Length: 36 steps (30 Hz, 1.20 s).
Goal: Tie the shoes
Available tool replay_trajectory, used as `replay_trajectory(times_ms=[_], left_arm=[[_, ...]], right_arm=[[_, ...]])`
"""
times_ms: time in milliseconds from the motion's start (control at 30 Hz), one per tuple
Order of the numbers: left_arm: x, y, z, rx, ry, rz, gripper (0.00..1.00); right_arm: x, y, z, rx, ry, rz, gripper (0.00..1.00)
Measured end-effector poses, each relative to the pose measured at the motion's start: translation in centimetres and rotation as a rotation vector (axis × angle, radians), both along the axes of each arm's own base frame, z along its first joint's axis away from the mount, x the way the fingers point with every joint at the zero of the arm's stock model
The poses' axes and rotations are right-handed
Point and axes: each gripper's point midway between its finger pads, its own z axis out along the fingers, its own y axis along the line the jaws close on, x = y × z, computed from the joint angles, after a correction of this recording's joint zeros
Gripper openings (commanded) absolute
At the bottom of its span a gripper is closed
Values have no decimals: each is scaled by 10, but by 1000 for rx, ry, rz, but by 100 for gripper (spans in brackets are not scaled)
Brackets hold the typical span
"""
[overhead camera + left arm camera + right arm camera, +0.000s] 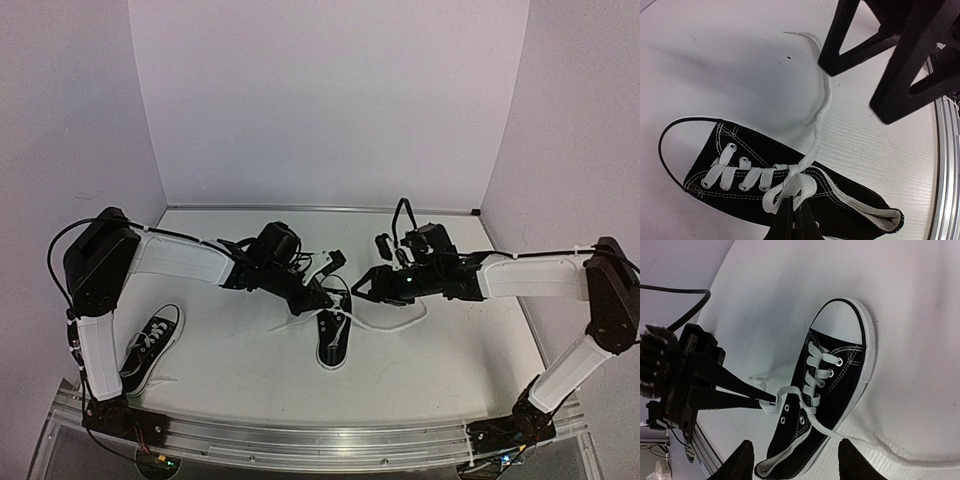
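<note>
One of the shoes (333,338), black with a white toe cap, lies mid-table with its toe toward the arms. The other shoe (150,347) lies at the left by the left arm's base. My left gripper (791,201) is shut on a loop of white lace (790,187) beside the first crossing over the tongue. The other lace end (819,95) trails loose over the table. My right gripper (800,462) hangs open beside the heel end of the centre shoe (830,385), with nothing between its fingers (742,462). In the top view only the left gripper is at this shoe; the right one is apart, to the right of it.
White walls close the table at the back and sides. An aluminium rail (300,440) runs along the near edge. The right gripper's black fingers (890,60) hang close above the loose lace in the left wrist view.
</note>
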Motion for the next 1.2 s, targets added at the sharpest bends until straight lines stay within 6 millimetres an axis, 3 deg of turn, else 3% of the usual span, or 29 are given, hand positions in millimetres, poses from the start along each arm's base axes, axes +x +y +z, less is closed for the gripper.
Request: replay_trajectory(times_ms=[300,700,900,1033,1133,1200], left_arm=[[2,-1,2,-8,-12,4,0],[3,-1,2,-7,-14,7,0],[3,-2,4,-9,-17,7,0],[4,-3,5,-13,-20,5,0],[3,-3,5,-13,-20,5,2],[4,-3,5,-12,-21,5,9]], right_arm=[[7,28,-23,77,81,45,44],[7,45,-20,169,104,70,32],[7,47,-29,170,130,63,19],[8,48,-28,178,127,61,1],[9,48,-27,182,127,59,0],[9,49,-27,183,128,56,0]])
